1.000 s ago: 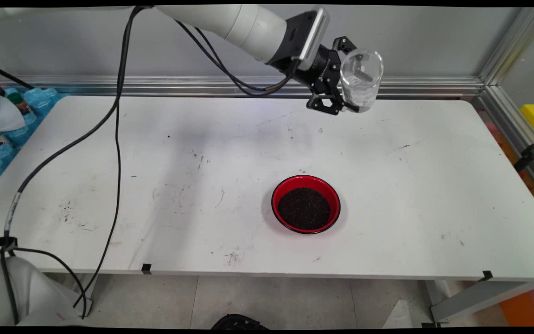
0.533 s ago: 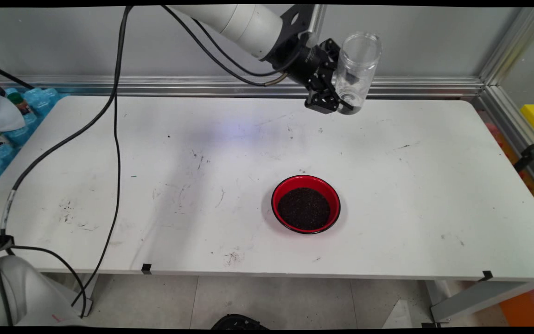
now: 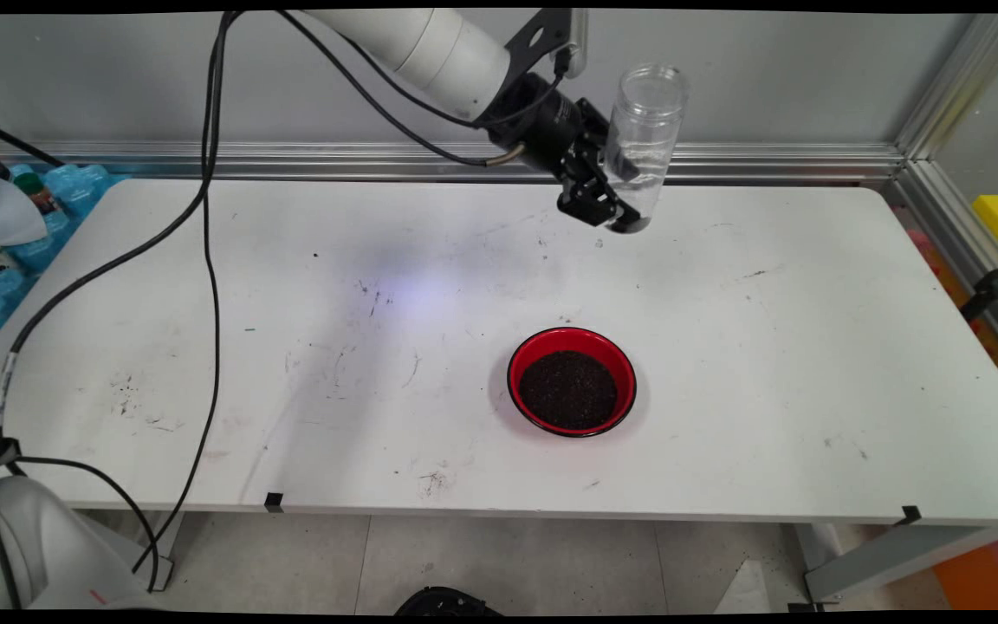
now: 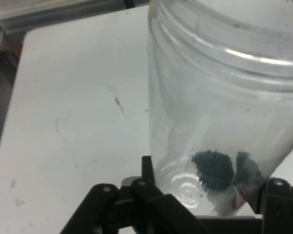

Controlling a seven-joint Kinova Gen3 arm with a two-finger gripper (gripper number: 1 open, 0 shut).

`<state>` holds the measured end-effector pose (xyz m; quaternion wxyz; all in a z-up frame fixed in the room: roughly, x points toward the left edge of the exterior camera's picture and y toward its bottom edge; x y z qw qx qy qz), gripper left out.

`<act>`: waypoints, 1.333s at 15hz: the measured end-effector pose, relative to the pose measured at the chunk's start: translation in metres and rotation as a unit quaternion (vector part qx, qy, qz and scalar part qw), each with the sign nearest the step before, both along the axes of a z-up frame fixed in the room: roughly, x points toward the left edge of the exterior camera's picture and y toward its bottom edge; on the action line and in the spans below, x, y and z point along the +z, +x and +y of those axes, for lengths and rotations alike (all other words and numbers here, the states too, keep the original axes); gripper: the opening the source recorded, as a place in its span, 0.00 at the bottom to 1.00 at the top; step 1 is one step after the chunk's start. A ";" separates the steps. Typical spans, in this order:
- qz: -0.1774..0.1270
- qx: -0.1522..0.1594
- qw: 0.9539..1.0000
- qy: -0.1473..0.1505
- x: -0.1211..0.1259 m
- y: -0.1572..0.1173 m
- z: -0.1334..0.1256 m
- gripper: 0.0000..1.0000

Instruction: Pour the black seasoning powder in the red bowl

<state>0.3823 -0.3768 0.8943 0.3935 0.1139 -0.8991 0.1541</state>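
- Gripping a clear, round plastic jar (image 3: 644,143) near its base, the black two-finger hand (image 3: 616,204) hangs high over the far side of the white counter (image 3: 811,286), close to the wall.
- The jar stands nearly upright in the main view, leaning a little, with its open threaded mouth at the top.
- In the hand view the jar (image 4: 224,112) fills the right half of the picture, with the hand (image 4: 205,202) closed on its lower part from both sides.
- The jar looks almost empty: only a small dark clump (image 4: 212,168) sits at the bottom, and the walls above it are clear.
- A round red bowl with a dark rim (image 3: 572,381) rests on the counter well apart from the hand, nearer the front edge.
- The bowl holds a bed of fine dark grains (image 3: 568,390) that covers its floor.
- A few dark specks and scuff marks lie scattered on the counter, but no heap of grains shows outside the bowl.
- As things lie, the grains are in the bowl and the jar is off the counter, not set down anywhere.
- Black cables (image 3: 213,260) hang from the arm across the left side of the counter.
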 end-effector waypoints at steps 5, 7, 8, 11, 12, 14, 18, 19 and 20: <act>0.019 0.023 0.999 0.039 -0.016 0.006 0.006 0.00; 0.023 0.029 0.998 0.047 -0.023 0.009 0.007 0.00; 0.026 0.031 0.998 0.050 -0.028 0.010 0.008 0.00; 0.030 0.040 0.997 0.058 -0.045 0.016 0.008 0.00; 0.030 0.042 0.997 0.059 -0.051 0.018 0.008 0.00; 0.031 0.046 0.997 0.060 -0.061 0.021 0.007 0.00; 0.033 0.053 0.997 0.056 -0.080 0.026 0.003 0.00; 0.033 0.054 0.996 0.055 -0.086 0.028 0.002 0.00; 0.033 0.055 0.996 0.055 -0.092 0.029 0.000 0.00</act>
